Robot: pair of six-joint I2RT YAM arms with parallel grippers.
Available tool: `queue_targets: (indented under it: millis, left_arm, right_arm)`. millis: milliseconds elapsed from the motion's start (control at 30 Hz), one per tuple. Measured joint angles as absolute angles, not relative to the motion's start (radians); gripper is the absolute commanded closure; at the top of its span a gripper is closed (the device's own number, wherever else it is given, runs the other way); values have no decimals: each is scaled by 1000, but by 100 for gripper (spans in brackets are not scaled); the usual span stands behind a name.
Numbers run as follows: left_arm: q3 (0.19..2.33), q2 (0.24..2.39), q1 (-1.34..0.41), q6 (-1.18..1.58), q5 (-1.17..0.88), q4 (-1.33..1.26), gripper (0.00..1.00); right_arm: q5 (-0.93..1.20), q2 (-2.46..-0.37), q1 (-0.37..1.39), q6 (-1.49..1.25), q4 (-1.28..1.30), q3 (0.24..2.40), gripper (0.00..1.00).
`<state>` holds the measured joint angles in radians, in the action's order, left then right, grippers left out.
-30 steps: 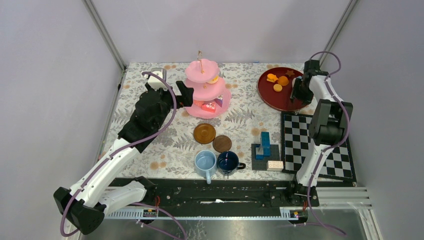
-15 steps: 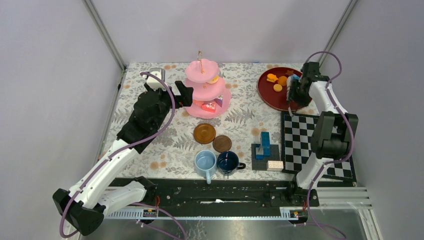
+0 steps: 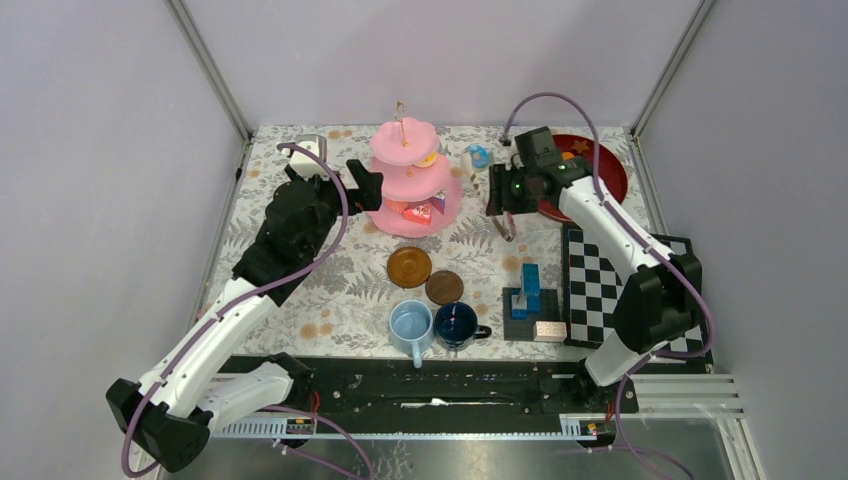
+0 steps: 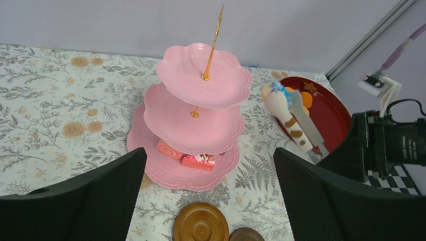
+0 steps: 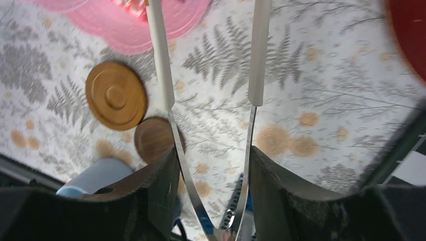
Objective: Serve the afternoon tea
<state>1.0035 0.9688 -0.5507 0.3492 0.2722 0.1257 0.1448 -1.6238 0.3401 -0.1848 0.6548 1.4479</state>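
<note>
Black and spread wide, the left gripper [image 3: 363, 188] sits in the upper left of the top view, just beside the pink three-tier stand [image 3: 408, 182], with nothing between its jaws. On the stand's bottom tier we see red and pink toy pastries [image 3: 420, 212], and an orange one [image 3: 428, 158] on the middle tier. Below the stand in the frame, two brown saucers [image 3: 409, 267] [image 3: 444, 288] lie just beside each other on the floral cloth [image 3: 480, 250]. At bottom centre the light-blue mug [image 3: 411, 325] stands against the dark-blue mug [image 3: 455, 325]. Right of the stand, the white and blue decorated tips of the tongs [image 5: 160, 55] are spread open with no pastry in them, off the table, between the stand and the dark red tray [image 3: 603, 165]. The right gripper [image 3: 505, 192] is pressed together on those tongs near their hinge. Orange pastries [image 4: 305, 98] rest on the tray at upper right. At lower right we find a blue block stack [image 3: 529, 288] beside the chequered board [image 3: 600, 290].
</note>
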Motion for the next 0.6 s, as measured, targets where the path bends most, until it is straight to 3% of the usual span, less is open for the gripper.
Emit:
queue_targets:
  millis: [300,600]
  left_arm:
    - [1003,971,-542,360,265,126,1]
    - [1003,971,-537,363,262,126,1]
  right_arm:
    - [178,-1636,511,-219,700,1460,72]
    - [178,-1768,609,-229,726,1604,72]
